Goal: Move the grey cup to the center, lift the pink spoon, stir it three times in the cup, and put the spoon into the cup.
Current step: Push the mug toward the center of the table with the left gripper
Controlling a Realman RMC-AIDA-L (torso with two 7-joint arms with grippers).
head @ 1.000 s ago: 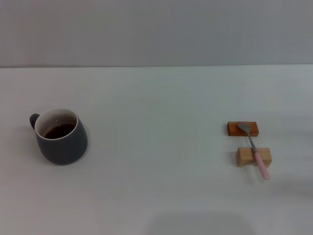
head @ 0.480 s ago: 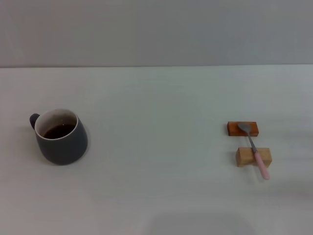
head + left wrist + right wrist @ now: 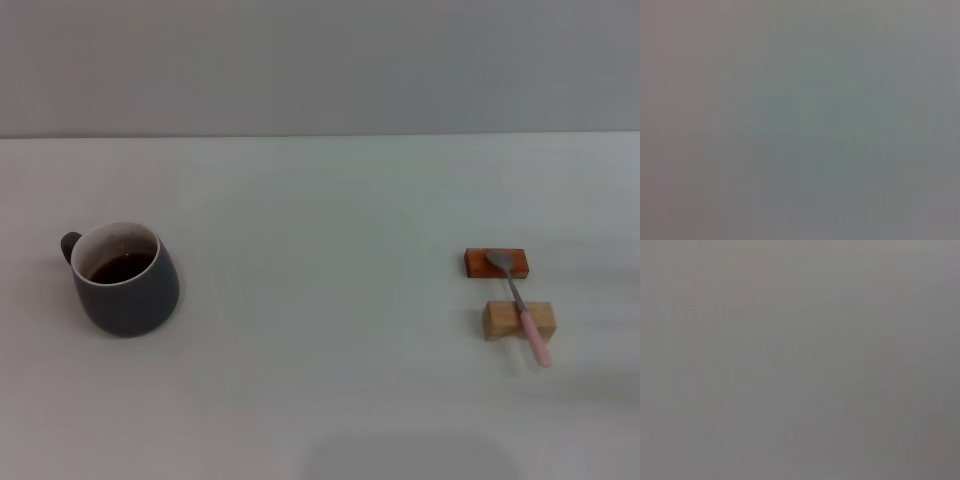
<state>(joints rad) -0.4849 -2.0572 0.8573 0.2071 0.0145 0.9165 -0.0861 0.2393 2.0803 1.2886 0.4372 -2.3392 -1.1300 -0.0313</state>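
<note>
The grey cup (image 3: 125, 280) stands on the white table at the left in the head view, its small handle turned to the far left and dark liquid inside. At the right lies the pink spoon (image 3: 521, 304): its silver bowl rests on a reddish-brown block (image 3: 480, 263) and its pink handle crosses a pale wooden block (image 3: 500, 321), pointing toward the near edge. Neither gripper shows in any view. Both wrist views hold only a plain grey blur.
The white table (image 3: 320, 300) runs back to a grey wall. A faint shadow lies on the table at the near edge, around the middle.
</note>
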